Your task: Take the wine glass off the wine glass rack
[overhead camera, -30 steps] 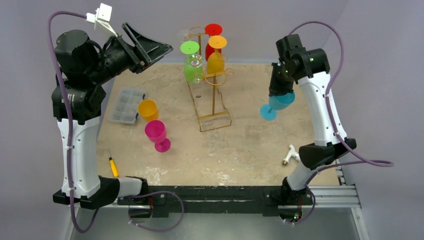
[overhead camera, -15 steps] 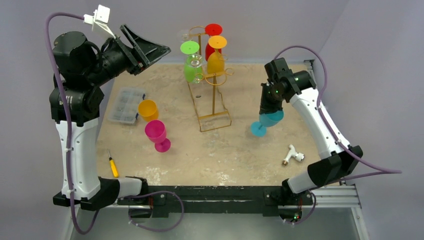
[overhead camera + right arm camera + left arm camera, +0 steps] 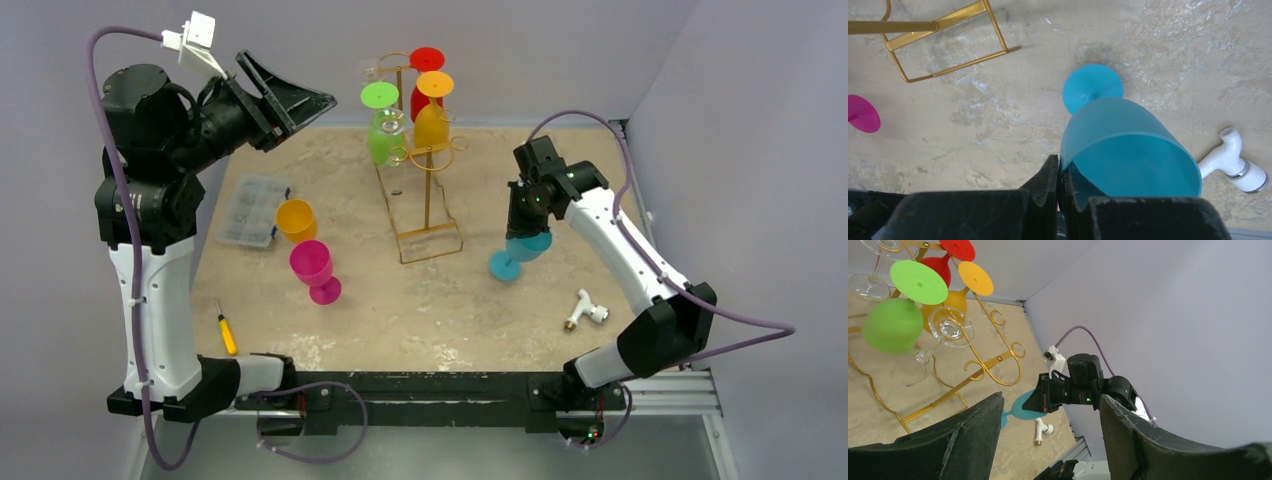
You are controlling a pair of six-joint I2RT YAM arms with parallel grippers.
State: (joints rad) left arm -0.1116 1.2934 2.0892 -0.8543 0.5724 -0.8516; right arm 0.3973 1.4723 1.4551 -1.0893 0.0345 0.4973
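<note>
As I stand and look at the view from above, the blue wine glass (image 3: pixel 524 246) is off the wine glass rack (image 3: pixel 427 200); it hangs in the right middle of the frame, just right of the rack's wire base; it is tipped, with its round foot low and to the left; I cannot tell if the foot touches the table (image 3: pixel 470 310). The right gripper (image 3: pixel 1060 172) holds it; in the right wrist view its two fingers are pressed close together on the rim of the bowl, one inside and one outside. The left gripper (image 3: pixel 303 105) is up high in the upper left of the frame; its fingers are spread wide with nothing between them.

The gold rack stands at the top middle; a green glass (image 3: pixel 379 142), a red glass (image 3: pixel 427 62), an orange glass (image 3: pixel 432 122) and a clear glass (image 3: pixel 391 124) hang on it upside down. A pink glass (image 3: pixel 313 268) and an orange cup (image 3: pixel 296 219) stand left of the rack; a clear box (image 3: pixel 252 208) lies further left; a yellow screwdriver (image 3: pixel 228 336) lies at the lower left; a white pipe piece (image 3: pixel 586 310) lies at the lower right.
</note>
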